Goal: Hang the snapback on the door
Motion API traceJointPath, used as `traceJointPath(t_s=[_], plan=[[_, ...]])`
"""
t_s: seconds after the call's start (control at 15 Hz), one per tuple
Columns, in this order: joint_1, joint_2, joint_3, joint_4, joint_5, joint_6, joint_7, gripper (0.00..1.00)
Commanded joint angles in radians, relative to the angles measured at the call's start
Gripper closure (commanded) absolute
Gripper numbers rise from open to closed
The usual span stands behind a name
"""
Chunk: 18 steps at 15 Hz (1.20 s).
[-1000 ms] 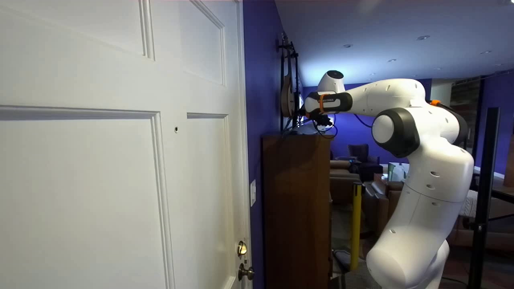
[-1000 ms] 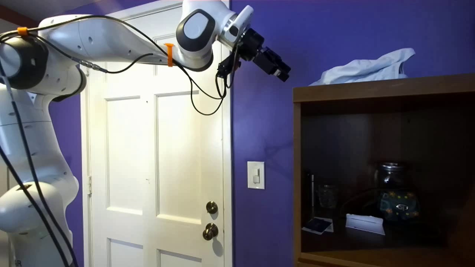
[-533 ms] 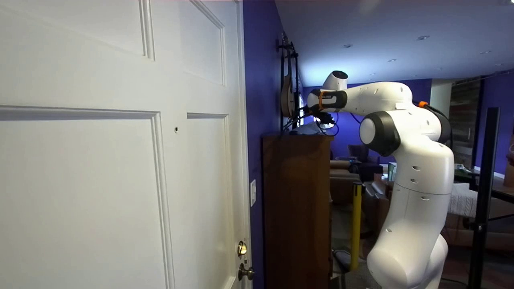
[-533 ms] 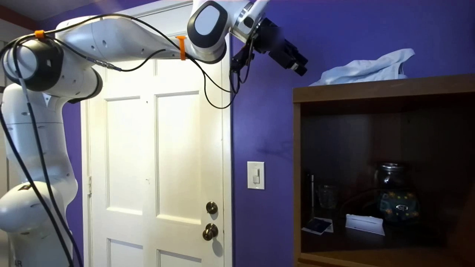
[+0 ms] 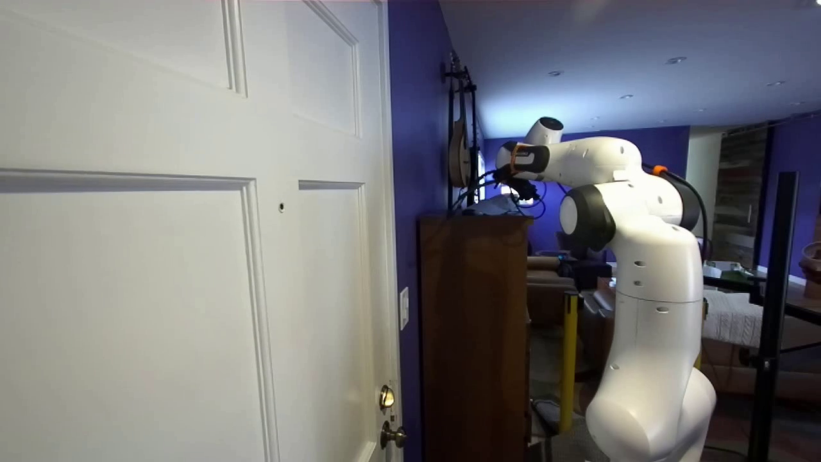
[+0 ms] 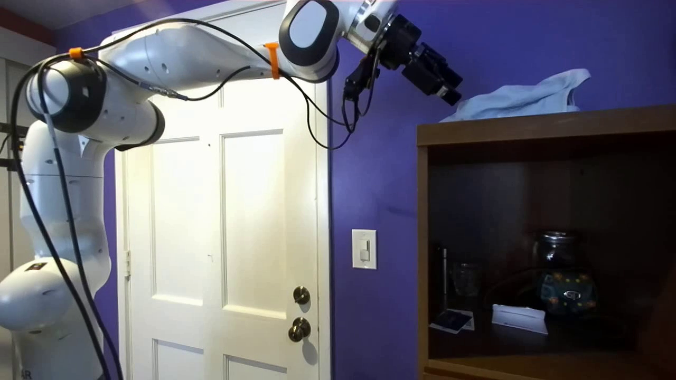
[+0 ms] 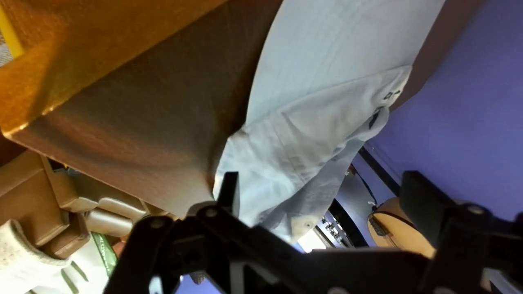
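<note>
The snapback (image 6: pixel 520 101), pale blue and crumpled, lies on top of the brown wooden cabinet. It shows partly in an exterior view (image 5: pixel 492 206). In the wrist view the snapback (image 7: pixel 282 151) has its brim toward the top and its crown near the jaws. My gripper (image 6: pixel 453 91) is just beside and above its brim-side edge. In the wrist view the jaws (image 7: pixel 322 183) are spread wide with nothing held. The left finger overlaps the crown in the picture; I cannot tell if it touches. The white panelled door (image 5: pixel 147 301) is shut and also shows behind the arm (image 6: pixel 253 221).
The brown cabinet (image 6: pixel 544 124) stands against the purple wall (image 6: pixel 380 174), with a jar (image 6: pixel 559 250) and small items on its shelf. Guitars (image 7: pixel 400 228) hang on the wall beyond the snapback. A yellow post (image 5: pixel 568 359) stands near the cabinet. Cables loop below the wrist.
The arm has swung toward the cabinet, bringing the open gripper right, close to the snapback's edge. The snapback and door have not moved.
</note>
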Motion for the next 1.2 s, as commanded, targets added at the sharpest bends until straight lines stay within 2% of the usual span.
traceJointPath(t_s=[0.0, 0.2, 0.33, 0.4, 0.47, 0.53, 0.73, 1.13], plan=[[-0.032, 0.081, -0.014, 0.091, 0.142, -0.042, -0.057, 0.00], [-0.068, 0.115, 0.002, 0.122, 0.284, -0.044, -0.131, 0.00], [-0.091, 0.137, 0.007, 0.147, 0.325, -0.060, -0.141, 0.00], [-0.101, 0.148, 0.008, 0.160, 0.326, -0.072, -0.136, 0.25], [-0.110, 0.159, 0.008, 0.173, 0.317, -0.081, -0.124, 0.26], [-0.120, 0.168, 0.008, 0.186, 0.303, -0.100, -0.113, 0.32], [-0.150, 0.190, 0.014, 0.222, 0.291, -0.136, -0.093, 0.56], [-0.180, 0.191, 0.047, 0.258, 0.288, -0.217, -0.102, 0.96]])
